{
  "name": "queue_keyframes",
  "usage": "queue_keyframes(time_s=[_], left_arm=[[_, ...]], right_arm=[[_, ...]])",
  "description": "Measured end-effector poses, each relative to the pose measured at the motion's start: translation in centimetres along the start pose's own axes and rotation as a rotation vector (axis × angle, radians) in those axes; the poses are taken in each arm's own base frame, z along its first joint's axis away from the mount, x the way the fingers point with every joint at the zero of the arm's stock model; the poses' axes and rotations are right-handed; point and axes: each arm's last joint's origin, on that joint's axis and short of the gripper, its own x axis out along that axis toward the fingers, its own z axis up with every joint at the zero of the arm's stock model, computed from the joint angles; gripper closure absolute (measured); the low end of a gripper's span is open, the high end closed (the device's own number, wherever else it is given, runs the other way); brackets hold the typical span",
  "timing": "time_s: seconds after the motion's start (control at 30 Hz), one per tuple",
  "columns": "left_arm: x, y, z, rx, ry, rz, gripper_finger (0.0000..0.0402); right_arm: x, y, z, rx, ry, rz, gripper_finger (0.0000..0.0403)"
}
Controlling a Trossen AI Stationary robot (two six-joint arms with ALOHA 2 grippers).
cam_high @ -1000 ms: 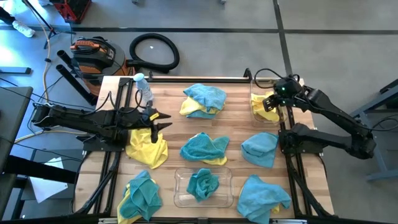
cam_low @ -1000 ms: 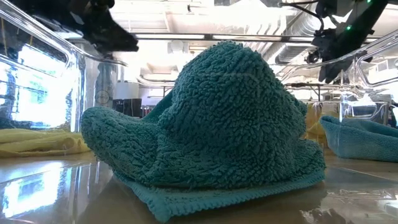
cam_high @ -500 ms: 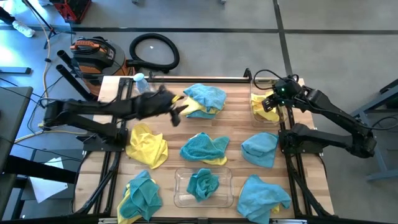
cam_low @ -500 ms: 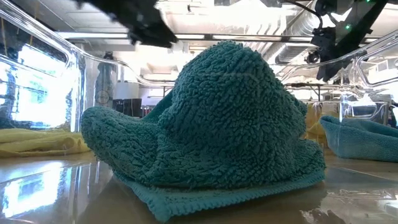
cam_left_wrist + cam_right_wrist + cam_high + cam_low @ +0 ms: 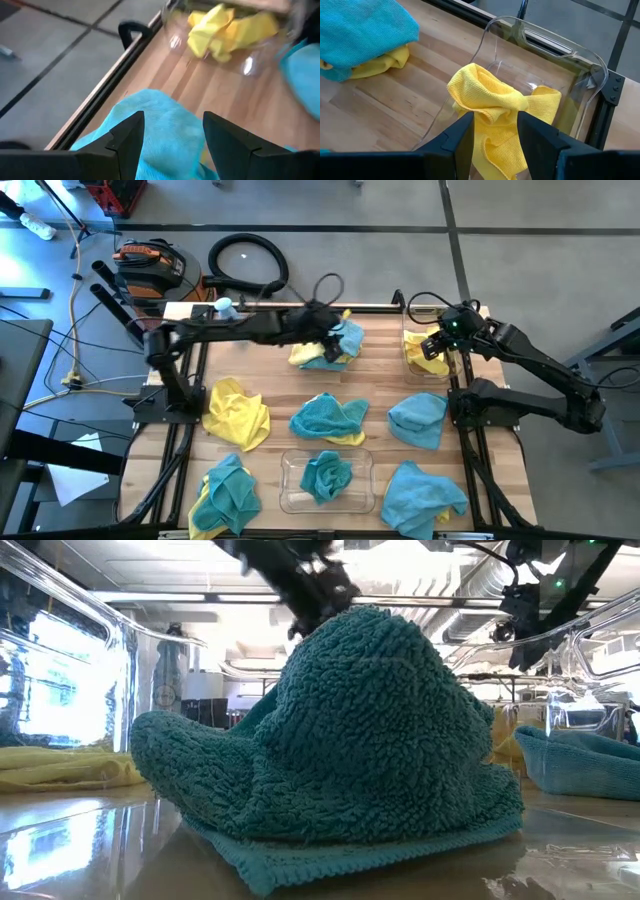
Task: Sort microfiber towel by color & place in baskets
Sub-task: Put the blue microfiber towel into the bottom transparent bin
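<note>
— Towels of microfiber lie in small crumpled heaps on the wooden table (image 5: 380,385), some bright yellow and some teal-blue. What do they look like from near?

— Soft and fluffy. In the low view the teal towel (image 5: 340,740) shows short looped pile and a knitted edge. It lies bunched like a mound inside the near clear basket (image 5: 285,498), at the front middle of the table.

— And the other basket?

— The far basket (image 5: 575,80) stands at the back right corner. It is see-through plastic with low rounded walls, and a yellow towel (image 5: 495,107) lies crumpled inside it.

— Where are the grippers?

— The left gripper (image 5: 330,330) reaches across the back of the table and hangs above a teal towel (image 5: 155,125) that lies over a yellow one (image 5: 303,356). Its fingers (image 5: 127,137) are spread apart and hold nothing. The right gripper (image 5: 492,130) is over the far basket, well above the yellow towel. Its fingers (image 5: 462,135) stand apart, with the cloth showing between them; I see no grip.

— Other cloths?

— A yellow towel (image 5: 236,413) lies at the left, and teal ones (image 5: 418,420) lie in the middle and at the right.
</note>
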Motion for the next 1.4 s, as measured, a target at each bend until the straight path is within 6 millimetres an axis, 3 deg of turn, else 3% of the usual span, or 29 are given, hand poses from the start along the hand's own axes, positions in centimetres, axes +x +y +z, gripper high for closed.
queue_keyframes(time_s=[0.33, 0.57, 0.7, 0.83, 0.97, 1.07, 1.4], left_arm=[[7.8, 0.5, -0.7, 0.027, 0.189, 0.016, 0.0209], [9.5, 1.8, -2.9, 0.019, 0.345, 0.051, 0.0216], [9.4, 2.5, -3.4, -0.009, 0.403, 0.068, 0.0271], [9.2, 2.8, -3.5, -0.001, 0.425, 0.07, 0.0375], [8.6, 2.7, -3.0, 0.028, 0.423, 0.067, 0.0392], [6.9, 2.5, -1.9, 0.039, 0.403, 0.072, 0.0398], [-3.0, 1.3, 3.1, 0.058, 0.183, 0.049, 0.0401]], right_arm=[[0.0, 0.0, 0.0, -0.008, 0.001, 0.002, 0.0259], [0.0, 0.0, 0.0, -0.008, 0.001, 0.002, 0.0259], [0.0, 0.0, 0.0, -0.008, 0.0, 0.0, 0.0259], [0.0, 0.0, 0.0, -0.008, 0.0, 0.0, 0.0259], [0.0, 0.0, 0.0, -0.008, 0.0, 0.0, 0.0259], [0.0, 0.0, 0.0, -0.005, 0.0, 0.0, 0.0259], [0.0, -0.1, 0.0, -0.001, -0.007, -0.025, 0.0259]])
